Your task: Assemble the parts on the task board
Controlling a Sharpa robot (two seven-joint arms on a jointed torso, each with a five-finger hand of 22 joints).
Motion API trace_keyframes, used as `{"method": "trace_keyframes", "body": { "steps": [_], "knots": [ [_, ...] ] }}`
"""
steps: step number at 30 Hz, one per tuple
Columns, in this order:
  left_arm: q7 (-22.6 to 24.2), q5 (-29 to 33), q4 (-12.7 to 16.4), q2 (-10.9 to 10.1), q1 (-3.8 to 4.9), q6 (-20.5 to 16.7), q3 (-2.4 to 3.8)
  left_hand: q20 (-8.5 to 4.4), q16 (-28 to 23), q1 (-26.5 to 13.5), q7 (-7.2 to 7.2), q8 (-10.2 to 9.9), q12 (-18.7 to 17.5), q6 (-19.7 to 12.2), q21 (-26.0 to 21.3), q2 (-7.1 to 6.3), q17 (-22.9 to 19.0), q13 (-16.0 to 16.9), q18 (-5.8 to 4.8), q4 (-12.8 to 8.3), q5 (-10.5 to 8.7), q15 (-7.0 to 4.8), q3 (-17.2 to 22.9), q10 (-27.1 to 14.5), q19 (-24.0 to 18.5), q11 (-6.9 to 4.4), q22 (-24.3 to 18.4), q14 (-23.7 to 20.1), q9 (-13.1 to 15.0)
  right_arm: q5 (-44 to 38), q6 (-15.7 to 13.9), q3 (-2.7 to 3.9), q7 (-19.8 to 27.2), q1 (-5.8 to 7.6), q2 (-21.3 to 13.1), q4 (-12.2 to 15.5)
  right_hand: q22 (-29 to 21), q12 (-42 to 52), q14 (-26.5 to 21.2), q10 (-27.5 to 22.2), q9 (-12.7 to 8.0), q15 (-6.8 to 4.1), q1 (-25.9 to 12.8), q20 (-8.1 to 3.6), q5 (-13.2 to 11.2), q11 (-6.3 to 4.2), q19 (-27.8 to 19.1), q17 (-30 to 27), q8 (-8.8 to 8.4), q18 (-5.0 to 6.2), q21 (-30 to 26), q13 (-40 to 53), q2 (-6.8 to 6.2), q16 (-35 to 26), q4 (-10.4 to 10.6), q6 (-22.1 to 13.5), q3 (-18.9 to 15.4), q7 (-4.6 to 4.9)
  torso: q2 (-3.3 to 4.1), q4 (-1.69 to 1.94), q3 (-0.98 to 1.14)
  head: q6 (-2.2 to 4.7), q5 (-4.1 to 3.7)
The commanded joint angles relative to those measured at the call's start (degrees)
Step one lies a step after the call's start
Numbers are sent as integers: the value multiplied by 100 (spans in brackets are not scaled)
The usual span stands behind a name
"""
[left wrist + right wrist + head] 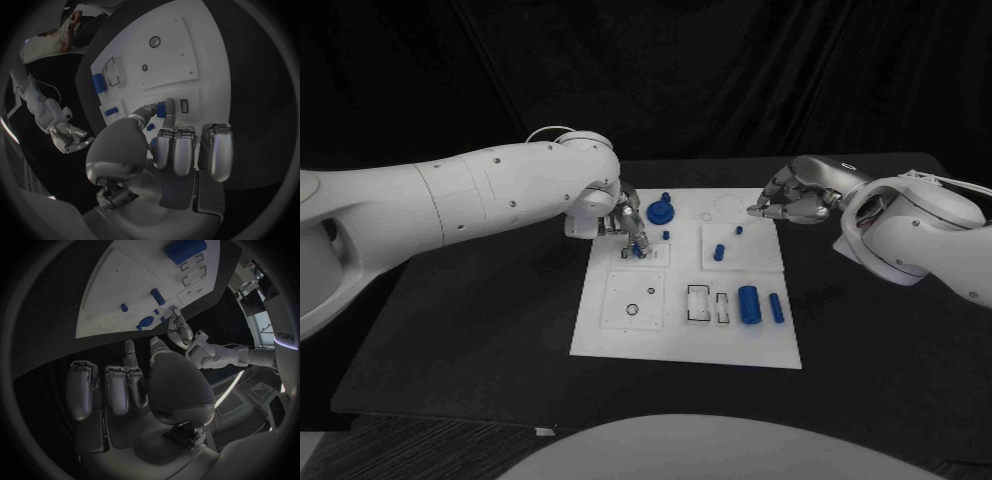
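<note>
The white task board (pixel 687 330) lies mid-table. My left hand (pixel 607 222) reaches over its left side and pinches a small blue part (pixel 638 250) between thumb and a finger, low over a square inset; the left wrist view shows that small blue part (pixel 161 112) at the fingertips (pixel 169 106). A blue gear (pixel 661 211), a blue peg (pixel 720 251) and a thick blue cylinder (pixel 749 303) with a slim one (pixel 776 308) sit on the board. My right hand (pixel 795 199) hovers by the board's far right corner, fingers curled in, nothing seen in it.
Two empty rectangular slots (pixel 698 304) lie left of the thick cylinder, and a round hole (pixel 633 309) sits in the near left inset. Black table (pixel 473 330) surrounds the board. The right wrist view shows the board (pixel 119 285) and my left hand (pixel 181 331) beyond.
</note>
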Motion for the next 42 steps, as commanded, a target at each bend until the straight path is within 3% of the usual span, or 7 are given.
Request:
{"method": "trace_keyframes", "body": {
  "steps": [1,7,12,20,26,42],
  "knots": [
    [-136,19,42,-86,24,-301,5,-31,76,52,-171,71,124,73,-57,-55,1524,1576,-16,-141,103,-63,665,637,144,-77,990,645,358,-10,37,4,-93,-15,6,-8,1287,95,612,576,93,50,143,41,75,38,230,1585,83,-42,-85,1582,82,115,-14,47,5,-7,-15,5,12,0,17],
    [-227,20,107,-206,25,-470,3,-48,76,-69,-185,39,124,136,-57,-38,1524,1576,-16,-63,102,-81,688,637,150,-93,997,645,331,-10,65,4,-93,-19,10,-19,1284,95,612,576,94,51,153,42,80,39,226,1585,83,-40,-92,1582,86,115,-18,45,4,-6,-31,10,21,0,82],
    [-249,20,125,-220,23,-592,3,-54,76,-115,-190,21,124,156,-58,-27,1524,1576,-17,-29,90,-86,697,637,152,-98,999,645,317,-10,86,4,-94,-42,23,-41,1279,95,612,576,95,52,166,43,88,40,219,1585,81,-36,-107,1582,93,115,-22,40,4,-4,-63,21,45,0,128],
    [-267,20,103,-190,8,-604,1,-60,76,-190,-190,-26,124,165,-77,-29,1524,1576,-12,22,22,-91,696,637,142,-100,986,645,281,-9,90,4,-107,-60,24,-38,1270,95,612,576,95,53,196,46,113,41,206,1585,72,-29,-133,1582,104,115,-26,20,-4,-1,-62,20,40,0,124],
    [-212,20,70,-169,-20,-567,0,-62,76,-240,-187,-64,124,177,-93,-17,1524,1576,-8,62,-24,-91,699,637,134,-99,976,645,247,-9,69,4,-114,-63,9,-28,1268,95,612,576,95,53,207,47,127,41,203,1585,70,-28,-140,1582,107,115,-28,14,-7,0,-74,39,37,0,106],
    [-144,20,38,-46,-131,-559,-1,-62,76,-286,-185,-105,124,194,-104,3,1524,1576,-6,104,-87,-90,704,637,129,-97,971,645,209,-9,56,4,-125,-64,-7,-11,1264,95,612,576,95,54,225,48,150,42,197,1585,68,-25,-151,1582,113,115,-30,10,-10,1,-61,11,42,0,144]
  ]
}}
